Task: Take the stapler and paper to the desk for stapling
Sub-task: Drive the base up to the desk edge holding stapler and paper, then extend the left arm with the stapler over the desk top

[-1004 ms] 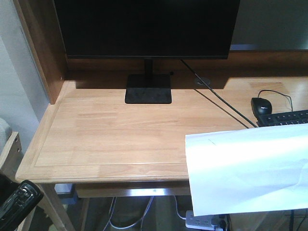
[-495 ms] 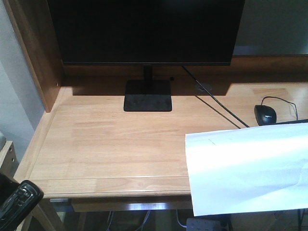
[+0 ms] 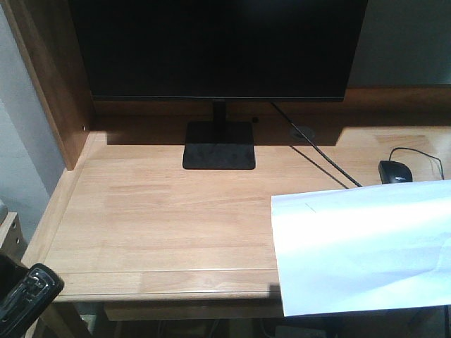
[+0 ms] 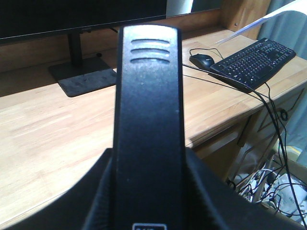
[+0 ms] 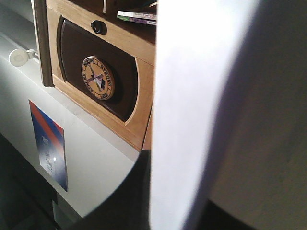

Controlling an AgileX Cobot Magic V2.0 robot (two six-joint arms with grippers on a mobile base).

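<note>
The desk has drawn nearer in the front view: its front rim sits lower in the picture, the monitor looms larger, and the floor clutter seen beneath the rim a second ago has dropped out of sight. The robot appears to be closing in on the worktop with both items in hand and neither set down yet.

The left gripper is clamped on the stapler, dark fingers pressed to either flank, just short of the desk's front left corner. The right gripper, only partly visible, pinches the paper, which is held in the air overhanging the front rim at right. Placing both on the bare wood looks to be the next step.

Counted: one stapler, one sheet, one monitor, one mouse, one keyboard.
</note>
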